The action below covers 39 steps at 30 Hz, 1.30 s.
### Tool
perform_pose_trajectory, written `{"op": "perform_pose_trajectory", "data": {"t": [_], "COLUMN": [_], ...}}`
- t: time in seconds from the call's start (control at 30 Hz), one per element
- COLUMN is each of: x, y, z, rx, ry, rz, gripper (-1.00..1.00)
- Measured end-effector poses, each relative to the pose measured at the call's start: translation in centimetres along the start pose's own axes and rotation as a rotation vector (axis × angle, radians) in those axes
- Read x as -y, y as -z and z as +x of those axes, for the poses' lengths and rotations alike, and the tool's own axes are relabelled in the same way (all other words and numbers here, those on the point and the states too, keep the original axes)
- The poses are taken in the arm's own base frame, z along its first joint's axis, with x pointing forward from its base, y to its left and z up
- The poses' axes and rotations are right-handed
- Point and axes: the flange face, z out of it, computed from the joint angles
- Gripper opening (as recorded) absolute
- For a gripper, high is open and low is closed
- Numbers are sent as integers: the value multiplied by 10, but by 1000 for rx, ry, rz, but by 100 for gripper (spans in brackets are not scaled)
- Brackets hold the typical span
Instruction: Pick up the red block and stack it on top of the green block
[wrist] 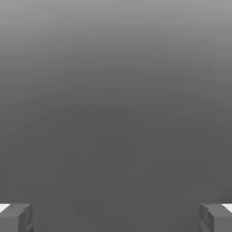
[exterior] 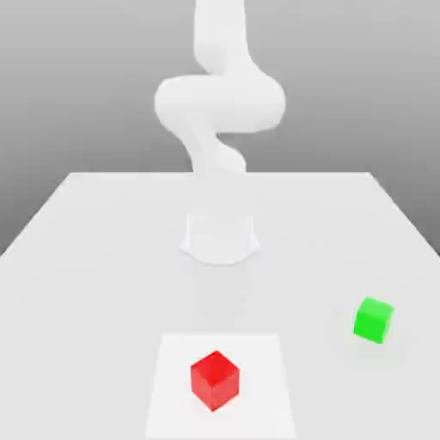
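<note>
The red block [exterior: 215,380] rests on a paler square patch [exterior: 172,404] near the table's front edge, about in the middle of the exterior view. The green block [exterior: 374,320] sits on the table further back, toward the exterior view's right, well apart from the red one. In the hand view my gripper [wrist: 116,217] is open: its two grey fingertips [wrist: 16,217] stand far apart with nothing between them, against a plain grey background. The white arm [exterior: 219,103] rises folded above its base, behind both blocks.
The arm's round base [exterior: 220,239] stands at the middle of the white table [exterior: 86,241]. Bare tabletop lies between the two blocks and on both sides of the base.
</note>
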Motion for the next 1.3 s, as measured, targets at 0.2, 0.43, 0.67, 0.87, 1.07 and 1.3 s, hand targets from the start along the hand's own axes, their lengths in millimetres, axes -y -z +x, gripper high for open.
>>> {"op": "perform_pose_trajectory", "data": {"t": [0.2, 0.43, 0.67, 0.87, 1.07, 1.3], "x": [-27, -81, -158, -205, -215, -198], "y": [-134, -263, -352, -404, -418, -391], "z": [-23, -83, -163, -208, -218, -200], "rx": [185, 391, 595, 658, 661, 661], "ry": [164, 353, 550, 613, 612, 613], "rz": [-89, -186, -282, -313, -314, -314], "gripper": [0, 0, 0, 0, -100, -100]}}
